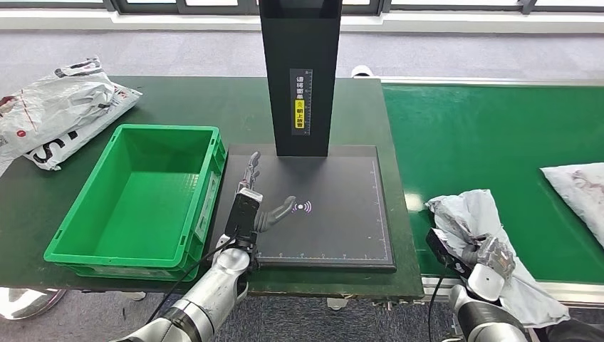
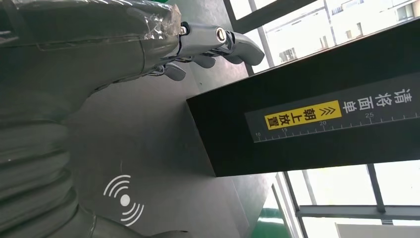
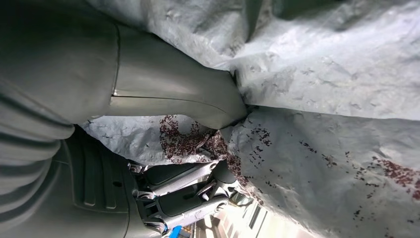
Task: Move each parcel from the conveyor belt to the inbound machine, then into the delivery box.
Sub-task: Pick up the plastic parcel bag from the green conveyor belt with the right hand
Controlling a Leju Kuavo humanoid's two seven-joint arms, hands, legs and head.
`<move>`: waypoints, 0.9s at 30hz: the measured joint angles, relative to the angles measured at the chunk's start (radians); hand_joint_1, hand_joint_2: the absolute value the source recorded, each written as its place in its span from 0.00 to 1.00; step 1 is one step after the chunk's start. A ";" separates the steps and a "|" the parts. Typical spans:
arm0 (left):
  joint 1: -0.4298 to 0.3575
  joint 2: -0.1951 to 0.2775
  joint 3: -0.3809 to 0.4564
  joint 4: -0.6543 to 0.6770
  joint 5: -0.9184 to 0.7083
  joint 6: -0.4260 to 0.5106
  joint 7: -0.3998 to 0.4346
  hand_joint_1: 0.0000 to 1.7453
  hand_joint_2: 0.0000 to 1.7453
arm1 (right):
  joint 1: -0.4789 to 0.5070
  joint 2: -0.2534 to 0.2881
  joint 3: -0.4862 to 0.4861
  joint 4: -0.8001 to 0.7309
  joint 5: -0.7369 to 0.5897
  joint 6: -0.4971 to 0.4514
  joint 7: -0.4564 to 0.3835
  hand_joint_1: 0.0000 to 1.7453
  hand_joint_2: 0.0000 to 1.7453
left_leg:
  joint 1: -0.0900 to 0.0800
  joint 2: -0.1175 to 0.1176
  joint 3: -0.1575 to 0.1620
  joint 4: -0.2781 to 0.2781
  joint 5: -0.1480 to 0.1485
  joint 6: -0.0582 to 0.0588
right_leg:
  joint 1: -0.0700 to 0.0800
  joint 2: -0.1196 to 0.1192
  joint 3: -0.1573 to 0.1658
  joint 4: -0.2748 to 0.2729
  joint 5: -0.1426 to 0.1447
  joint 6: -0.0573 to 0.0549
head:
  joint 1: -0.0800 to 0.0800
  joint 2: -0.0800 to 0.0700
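A dark green worktop (image 1: 214,107) is standing before a row of windows, with a bright green conveyor belt (image 1: 484,142) running alongside it on the right. On the worktop, a green box (image 1: 92,235) is sitting at the left, and just beside it the inbound machine's black scan plate (image 1: 342,214) is lying flat, its black column (image 1: 299,71) rising from the far edge.

The left robot hand (image 1: 263,206) is hovering over the near left part of the plate, fingers spread wide and holding nothing; in the left wrist view its fingers (image 2: 233,42) are reaching out above the plate's white wave mark (image 2: 124,200).

The right robot hand (image 1: 491,255) is gripping a crumpled grey parcel (image 1: 477,214) at the near edge of the belt, close to the worktop. In the right wrist view its thumb (image 3: 198,99) is pressing into the speckled wrapping (image 3: 322,148), with the fingers curling under a fold.

A second parcel (image 1: 580,189) is lying farther right on the belt. A pile of white bags (image 1: 57,107) is resting on the worktop's far left corner.
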 joint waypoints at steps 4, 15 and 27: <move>0.000 0.000 0.000 0.000 -0.005 0.002 0.000 0.00 1.00 | -0.002 0.000 0.000 0.000 -0.003 -0.015 -0.013 1.00 1.00 | 0.000 0.000 0.000 0.000 0.000 0.000 | 0.000 0.000 0.000 0.000 0.000 0.000 | 0.000 0.000; 0.036 0.008 0.053 -0.056 -0.073 0.042 0.000 0.00 1.00 | 0.003 0.178 0.012 -0.332 -0.347 -0.287 -0.761 1.00 1.00 | 0.002 0.003 -0.001 0.000 0.001 -0.002 | 0.001 0.003 -0.004 0.003 0.000 -0.002 | 0.000 0.000; 0.030 -0.013 0.067 -0.069 -0.123 0.030 0.000 0.00 1.00 | 0.099 0.394 0.235 -0.681 -0.396 -0.287 -0.868 1.00 1.00 | 0.003 0.002 -0.001 0.000 0.000 -0.004 | 0.002 0.003 -0.005 0.003 -0.001 -0.004 | 0.000 0.000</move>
